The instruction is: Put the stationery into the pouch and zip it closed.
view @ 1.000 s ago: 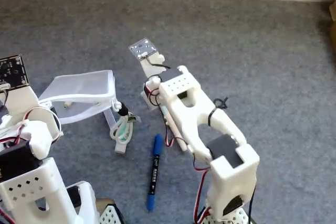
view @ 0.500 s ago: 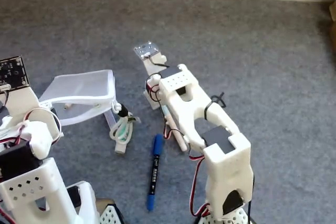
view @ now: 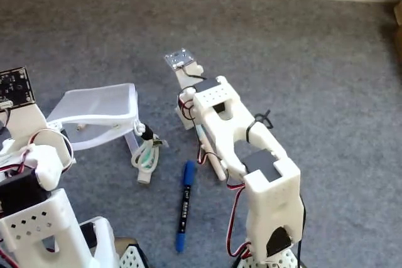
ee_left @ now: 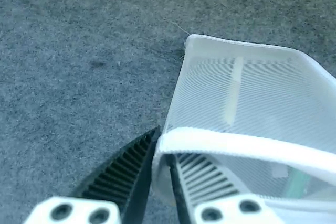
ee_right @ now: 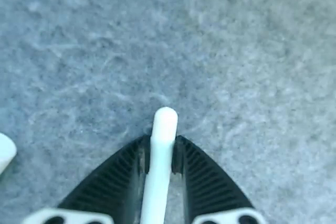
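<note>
The right tool (ee_right: 161, 142) is clamped on a white pen (ee_right: 165, 120), whose long axis runs straight out ahead of the jaws. The left tool (ee_left: 164, 148) pinches the pouch (ee_left: 247, 93) by its rim (mouth gaping). A blue pen (view: 184, 205) lies on the counter (view: 314, 61), apart from both tools.

The white pen (ee_right: 164, 124) pinched in the right end effector (ee_right: 160, 141) is cut off by the picture's edge, and a white shape (ee_right: 4, 151) near it is too cropped to name. From above, the right arm (view: 239, 142) covers most of that pen. The pouch (ee_left: 247, 93), clamped by the left end effector (ee_left: 164, 145), runs past the frame; its contents are pale blurs behind mesh.
</note>
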`<action>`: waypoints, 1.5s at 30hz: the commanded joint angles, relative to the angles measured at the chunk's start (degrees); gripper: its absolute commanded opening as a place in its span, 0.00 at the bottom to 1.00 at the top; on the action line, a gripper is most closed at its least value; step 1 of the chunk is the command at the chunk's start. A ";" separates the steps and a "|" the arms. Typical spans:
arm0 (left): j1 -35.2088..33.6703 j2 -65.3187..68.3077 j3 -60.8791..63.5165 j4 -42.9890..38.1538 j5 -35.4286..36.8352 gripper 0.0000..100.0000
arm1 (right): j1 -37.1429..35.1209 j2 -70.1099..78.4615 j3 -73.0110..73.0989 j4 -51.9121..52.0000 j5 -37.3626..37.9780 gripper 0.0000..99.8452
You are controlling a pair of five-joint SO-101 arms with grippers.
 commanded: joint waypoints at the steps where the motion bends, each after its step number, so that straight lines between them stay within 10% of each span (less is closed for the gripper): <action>1: -0.40 -0.04 -0.48 -0.53 -0.26 0.01 | 0.13 -0.92 -2.77 0.22 -0.18 0.00; 45: -0.48 -0.04 -0.48 -0.53 -0.26 0.01 | -11.74 -89.36 45.05 0.66 -0.53 0.00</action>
